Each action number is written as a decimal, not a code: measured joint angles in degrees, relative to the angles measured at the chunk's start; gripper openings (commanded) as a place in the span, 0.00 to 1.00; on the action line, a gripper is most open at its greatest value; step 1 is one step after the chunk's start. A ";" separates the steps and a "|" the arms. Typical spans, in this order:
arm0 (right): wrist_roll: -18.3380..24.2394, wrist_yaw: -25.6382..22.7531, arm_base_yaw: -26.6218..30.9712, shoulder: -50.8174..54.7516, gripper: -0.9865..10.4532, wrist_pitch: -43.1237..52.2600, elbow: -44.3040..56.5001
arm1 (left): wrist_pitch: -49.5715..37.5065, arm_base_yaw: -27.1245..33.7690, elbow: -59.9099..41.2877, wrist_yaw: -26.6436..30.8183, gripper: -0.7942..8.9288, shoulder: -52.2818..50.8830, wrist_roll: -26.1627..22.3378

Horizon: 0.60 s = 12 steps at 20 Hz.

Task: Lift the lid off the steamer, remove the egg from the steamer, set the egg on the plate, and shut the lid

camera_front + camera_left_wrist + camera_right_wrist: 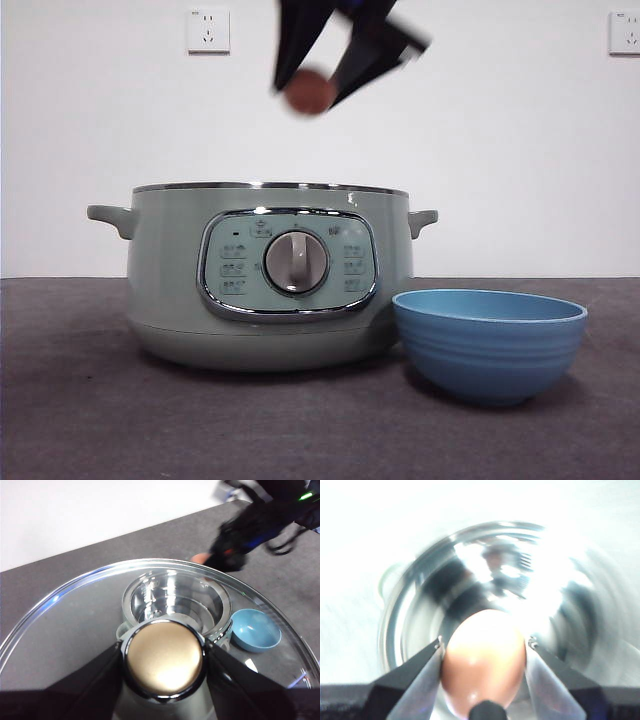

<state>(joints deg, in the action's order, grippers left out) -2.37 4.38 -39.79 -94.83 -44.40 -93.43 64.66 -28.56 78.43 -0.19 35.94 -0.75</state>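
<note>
Right gripper (312,92) w/ egg (311,91) motion-blurred

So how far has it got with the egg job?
The lid is already off: the left gripper holds it by its knob, up above the open steamer. In hand now is the egg, clamped in the right gripper and raised above the steamer. Still to do: set the egg in the blue plate, which shows nothing in it, then put the lid back on.
</note>
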 measured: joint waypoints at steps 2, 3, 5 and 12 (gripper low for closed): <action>0.90 -2.73 0.02 6.75 0.07 -6.93 0.00 | -0.52 0.00 0.00 0.00 0.07 0.00 0.00; 1.11 -4.11 0.02 9.44 0.07 -9.49 0.00 | -0.50 0.00 0.00 0.00 0.07 0.00 0.00; 1.40 -7.93 0.02 13.99 0.07 -13.79 0.00 | -0.50 0.00 0.00 -0.02 0.07 0.00 0.00; 0.61 -10.60 0.11 23.76 0.07 -13.77 14.45 | -0.50 0.00 0.00 -1.99 0.07 0.00 0.00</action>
<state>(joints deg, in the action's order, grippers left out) -1.76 -6.22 -39.68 -71.07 -58.17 -78.98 64.16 -28.56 78.43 -2.17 35.94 -0.75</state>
